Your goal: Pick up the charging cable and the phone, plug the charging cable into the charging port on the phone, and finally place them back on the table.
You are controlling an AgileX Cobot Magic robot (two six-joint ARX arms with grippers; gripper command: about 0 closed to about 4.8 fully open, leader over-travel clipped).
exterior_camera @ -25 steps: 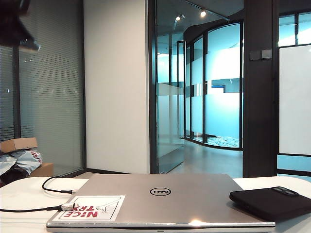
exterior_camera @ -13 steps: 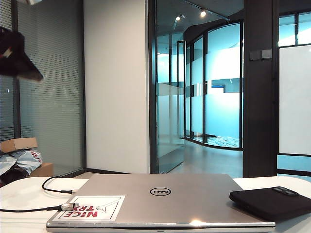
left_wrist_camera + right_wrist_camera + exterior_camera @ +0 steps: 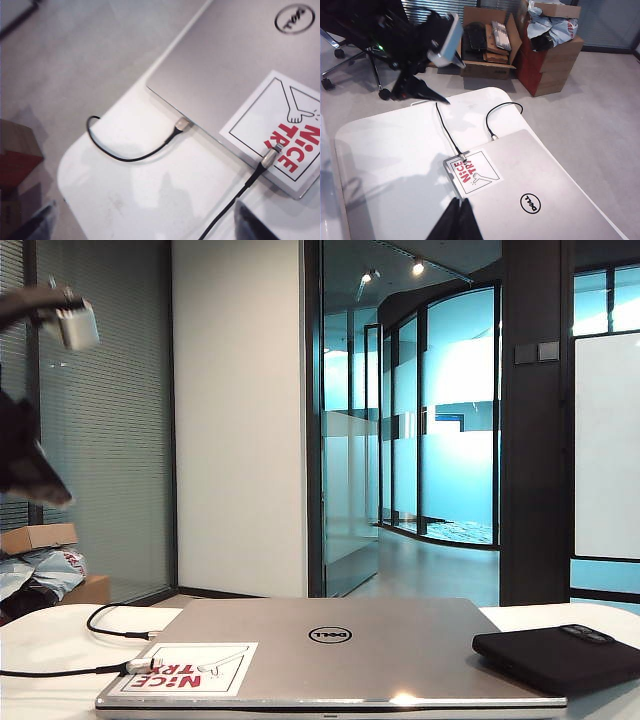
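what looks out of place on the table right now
The charging cable has its silver plug tip resting up on the laptop's sticker instead of the table. Left gripper hovers open to the left of the laptop; right gripper is shut over the laptop.

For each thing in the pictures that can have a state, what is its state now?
laptop: lid closed, flat on the table.
charging cable: lying loose, plug tip on the laptop's sticker, not plugged in.
phone: lying by the laptop's corner, no cable in it.
left tool: open, empty, above the table.
right tool: shut, empty, above the laptop.
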